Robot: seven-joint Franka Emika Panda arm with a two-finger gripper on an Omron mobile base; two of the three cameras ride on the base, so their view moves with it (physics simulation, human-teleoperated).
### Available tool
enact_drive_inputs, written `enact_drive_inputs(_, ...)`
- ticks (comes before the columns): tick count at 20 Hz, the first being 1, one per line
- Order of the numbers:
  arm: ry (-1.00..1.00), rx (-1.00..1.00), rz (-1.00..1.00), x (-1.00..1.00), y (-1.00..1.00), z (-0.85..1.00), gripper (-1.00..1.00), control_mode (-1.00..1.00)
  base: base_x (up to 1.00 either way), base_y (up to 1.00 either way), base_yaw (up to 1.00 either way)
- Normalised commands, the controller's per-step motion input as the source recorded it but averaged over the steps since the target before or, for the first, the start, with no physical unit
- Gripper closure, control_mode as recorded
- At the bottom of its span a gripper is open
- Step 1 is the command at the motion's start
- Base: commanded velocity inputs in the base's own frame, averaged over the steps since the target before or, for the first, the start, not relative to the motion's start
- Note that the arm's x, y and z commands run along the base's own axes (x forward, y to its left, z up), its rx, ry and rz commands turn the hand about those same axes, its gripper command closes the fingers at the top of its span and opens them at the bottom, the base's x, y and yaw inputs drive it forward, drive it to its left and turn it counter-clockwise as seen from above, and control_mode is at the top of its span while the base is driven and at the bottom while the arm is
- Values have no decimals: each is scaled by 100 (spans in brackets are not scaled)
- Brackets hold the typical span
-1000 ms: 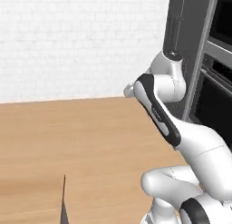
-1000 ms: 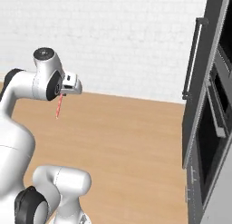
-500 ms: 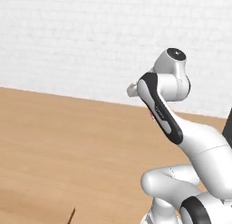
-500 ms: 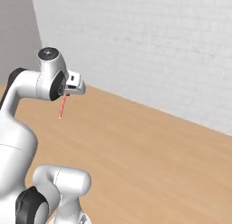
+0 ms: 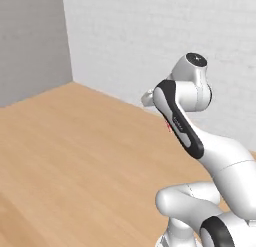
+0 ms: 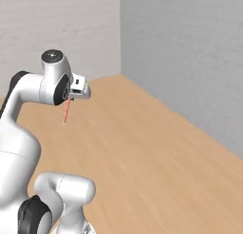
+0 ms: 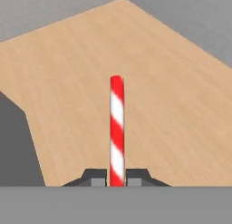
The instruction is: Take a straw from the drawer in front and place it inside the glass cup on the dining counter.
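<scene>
The straw, red and white striped, stands straight up between my gripper's two dark fingertips, which are shut on its lower end. From the right base view the straw hangs down from the gripper at the end of the raised, folded arm, well above the wooden floor. A sliver of the red straw peeks out behind the forearm in the left base view. The drawer, the glass cup and the dining counter are out of view.
A wide light wooden floor spreads below the arm. A white brick wall meets a plain grey wall at a corner ahead. The same grey wall runs along the right side.
The whole picture has swung sideways, so the base has turned: the dark cabinets and oven front have left the views and a wall corner has come in. The arm keeps its pose with the straw.
</scene>
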Motion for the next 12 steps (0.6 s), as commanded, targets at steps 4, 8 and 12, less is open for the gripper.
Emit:
enact_drive_inputs(4,0,0,0,0,0,0,100,100,100,-13,70)
enact_drive_inputs(8,0,0,0,0,0,0,100,100,100,-19,67)
enact_drive_inputs(12,0,0,0,0,0,0,100,100,100,-32,62)
